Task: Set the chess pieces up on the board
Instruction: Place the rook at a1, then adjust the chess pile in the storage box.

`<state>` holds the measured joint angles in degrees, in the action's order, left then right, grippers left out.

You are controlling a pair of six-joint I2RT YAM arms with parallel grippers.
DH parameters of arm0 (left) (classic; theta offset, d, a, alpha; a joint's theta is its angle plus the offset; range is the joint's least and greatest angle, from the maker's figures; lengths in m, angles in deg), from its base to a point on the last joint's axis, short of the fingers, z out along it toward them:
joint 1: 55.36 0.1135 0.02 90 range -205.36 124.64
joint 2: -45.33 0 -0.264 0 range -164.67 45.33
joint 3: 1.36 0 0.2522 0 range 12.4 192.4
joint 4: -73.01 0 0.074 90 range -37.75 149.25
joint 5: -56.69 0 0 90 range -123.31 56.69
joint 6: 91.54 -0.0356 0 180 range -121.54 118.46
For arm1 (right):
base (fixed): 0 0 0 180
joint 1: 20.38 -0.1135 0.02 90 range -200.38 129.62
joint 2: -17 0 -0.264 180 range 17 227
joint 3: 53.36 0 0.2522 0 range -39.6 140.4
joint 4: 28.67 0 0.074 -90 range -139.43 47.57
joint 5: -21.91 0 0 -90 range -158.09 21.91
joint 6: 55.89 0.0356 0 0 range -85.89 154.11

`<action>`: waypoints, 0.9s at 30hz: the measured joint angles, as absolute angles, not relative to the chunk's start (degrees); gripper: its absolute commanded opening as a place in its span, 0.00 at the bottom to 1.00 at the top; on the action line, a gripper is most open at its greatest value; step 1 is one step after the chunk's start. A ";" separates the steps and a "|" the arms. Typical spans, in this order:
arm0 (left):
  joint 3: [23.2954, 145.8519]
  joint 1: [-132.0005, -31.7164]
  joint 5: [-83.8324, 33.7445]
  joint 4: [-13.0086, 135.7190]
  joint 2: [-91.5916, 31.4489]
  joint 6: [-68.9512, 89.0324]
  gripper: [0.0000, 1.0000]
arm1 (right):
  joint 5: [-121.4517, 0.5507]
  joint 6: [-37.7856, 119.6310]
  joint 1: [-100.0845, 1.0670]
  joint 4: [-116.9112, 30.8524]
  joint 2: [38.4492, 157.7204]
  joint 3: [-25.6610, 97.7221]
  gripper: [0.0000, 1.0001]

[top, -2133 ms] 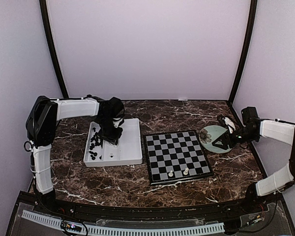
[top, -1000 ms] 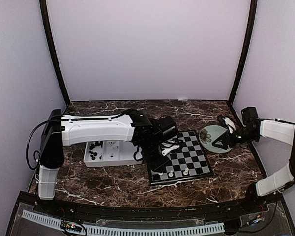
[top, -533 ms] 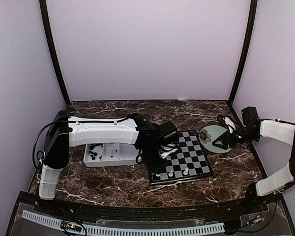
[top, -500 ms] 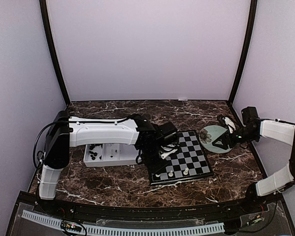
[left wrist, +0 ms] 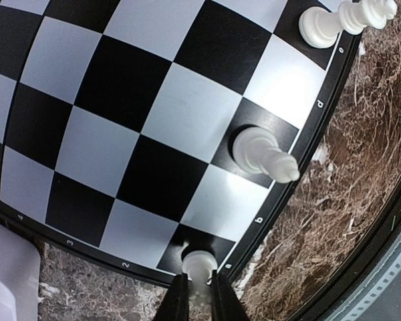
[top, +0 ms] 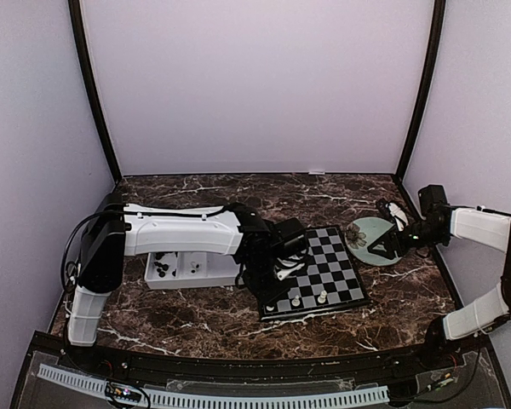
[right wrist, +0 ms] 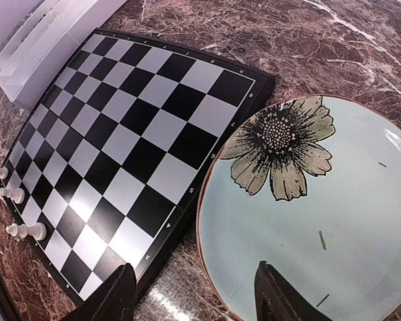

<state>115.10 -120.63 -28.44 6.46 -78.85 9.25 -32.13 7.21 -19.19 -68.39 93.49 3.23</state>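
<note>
I am clamping my left pincer [left wrist: 200,294] on a white chess piece [left wrist: 199,259] at the near left corner square of the board [left wrist: 113,127]. Two more white pieces [left wrist: 262,151] are standing along that near row. My right pincer [right wrist: 197,297] is hanging with its jaws apart, holding nothing, over the green plate [right wrist: 341,221] just right of the board. Left of the board, black pieces [top: 161,268] are lying in the white tray [top: 192,284].

we log bkgd: plain pale lilac walls [top: 255,85] on 3 sides | dark curved posts [top: 90,85] in both rear corners | table [top: 196,319]: dark brown marble, white veins | near edge: black rail [top: 238,366] + white slotted strip [top: 238,399] | light: soft, even
</note>
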 measured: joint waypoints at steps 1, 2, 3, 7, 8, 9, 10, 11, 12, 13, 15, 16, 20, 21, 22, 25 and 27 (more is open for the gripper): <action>115.10 -120.63 -28.44 6.46 -78.85 9.25 0.17 | -32.13 7.21 -19.19 -68.39 93.49 3.23 0.62; 115.08 -120.63 -28.44 6.46 -78.85 9.23 0.19 | -32.13 7.19 -19.19 -68.39 93.49 3.23 0.62; 115.08 -120.63 -28.44 6.46 -78.85 9.31 0.21 | -32.13 7.19 -19.19 -68.39 93.49 3.23 0.62; 115.08 -120.63 -28.49 6.43 -78.89 9.49 0.25 | -32.13 7.19 -19.19 -68.39 93.49 3.23 0.62; 115.08 -120.63 -28.49 6.41 -78.93 9.53 0.25 | -32.13 7.19 -19.19 -68.39 93.49 3.23 0.62; 115.08 -120.63 -28.49 6.39 -78.95 9.58 0.27 | -32.13 7.17 -19.19 -68.39 93.49 3.23 0.62; 115.08 -120.63 -28.51 6.35 -79.00 9.60 0.28 | -32.13 7.17 -19.19 -68.39 93.49 3.23 0.62; 115.12 -120.63 -28.51 6.19 -79.06 9.60 0.30 | -32.10 7.17 -19.19 -68.39 93.49 3.23 0.62; 115.16 -120.63 -28.49 5.95 -79.11 9.60 0.31 | -32.13 7.19 -19.19 -68.39 93.49 3.23 0.62; 115.43 -120.63 -28.49 5.36 -79.20 9.58 0.33 | -32.10 7.17 -19.19 -68.39 93.49 3.23 0.62; 116.91 -120.63 -28.75 3.75 -79.41 9.18 0.36 | -32.13 7.17 -19.19 -68.39 93.49 3.23 0.62; 118.01 -120.61 -29.12 3.05 -79.41 8.83 0.38 | -32.10 7.17 -19.19 -68.39 93.49 3.23 0.62; 123.78 -119.69 -29.21 1.36 -78.65 6.95 0.41 | -32.10 7.15 -19.19 -68.41 93.49 3.23 0.62; 124.45 -119.24 -28.92 1.30 -77.97 6.58 0.40 | -32.10 7.13 -19.19 -68.41 93.51 3.23 0.62; 124.94 -118.25 -28.55 1.28 -76.64 6.52 0.40 | -32.10 7.13 -19.19 -68.41 93.51 3.23 0.62; 125.13 -113.09 -29.14 1.17 -72.14 7.41 0.39 | -32.10 7.08 -19.19 -68.43 93.51 3.23 0.62; 125.00 -108.37 -31.09 1.28 -69.47 9.01 0.38 | -32.10 7.06 -19.19 -68.43 93.51 3.23 0.62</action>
<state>125.00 -108.37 -31.09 1.28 -69.47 9.01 -32.10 7.06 -19.19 -68.43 93.51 3.23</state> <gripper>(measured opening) 0.394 0.623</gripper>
